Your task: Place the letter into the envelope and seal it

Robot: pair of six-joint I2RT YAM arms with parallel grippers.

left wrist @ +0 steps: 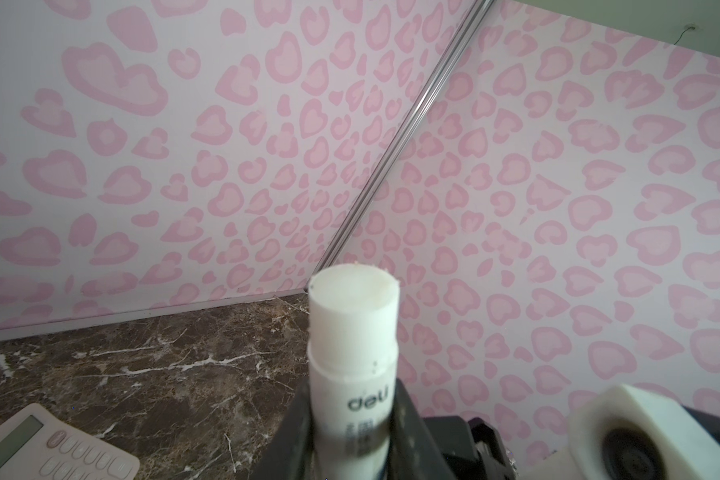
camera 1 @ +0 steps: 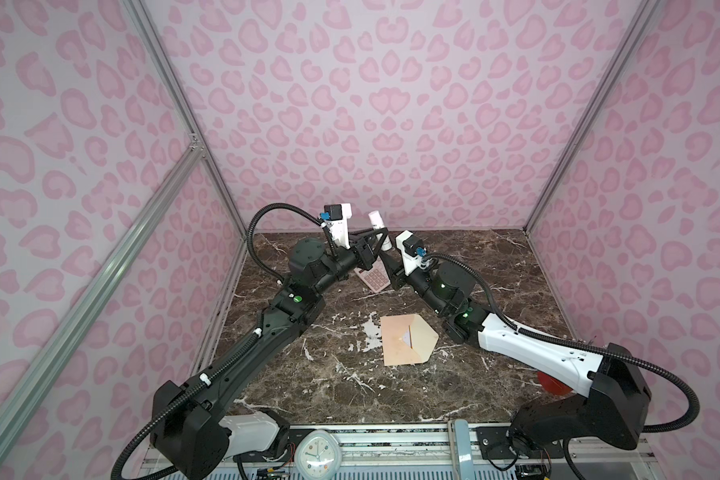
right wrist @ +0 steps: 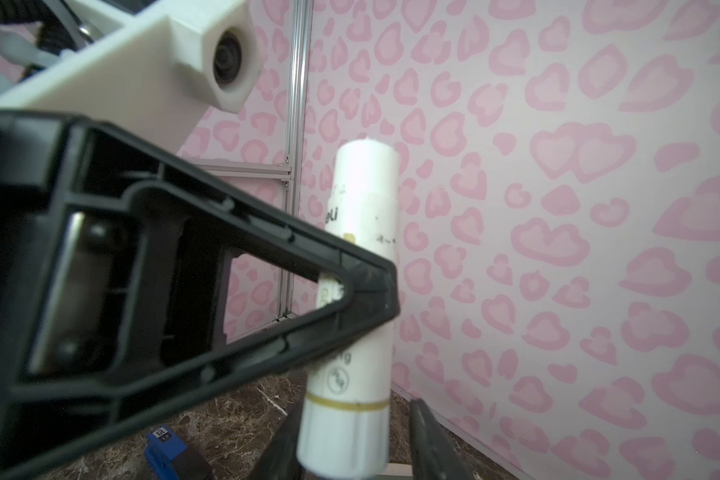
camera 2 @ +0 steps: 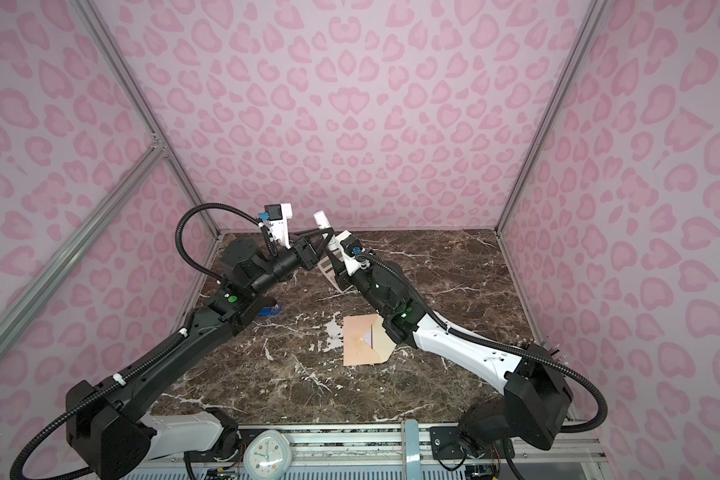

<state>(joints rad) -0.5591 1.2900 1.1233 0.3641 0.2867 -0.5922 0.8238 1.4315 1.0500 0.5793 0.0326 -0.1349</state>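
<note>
While my left gripper (left wrist: pixel 352 428) is clamping the glue stick (left wrist: pixel 354 316) mid-body and holding it raised over the rear of the table (camera 1: pixel 341 399), my right gripper (right wrist: pixel 352 440) is flanking its lower end, jaws apart with a gap on one side. The envelope (camera 1: pixel 400 345) is lying flat mid-table, flap open, well apart from both grippers; I cannot tell where the letter is.

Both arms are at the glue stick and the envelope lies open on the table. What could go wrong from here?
1. The left gripper holds the glue stick mid-body while the right gripper straddles its base, one finger apart from it. An uneven squeeze could lever the stick loose, toward the calculator below.
2. The envelope lies unheld on the smooth marble tabletop, flap open. Gluing pressure may slide it.
</note>
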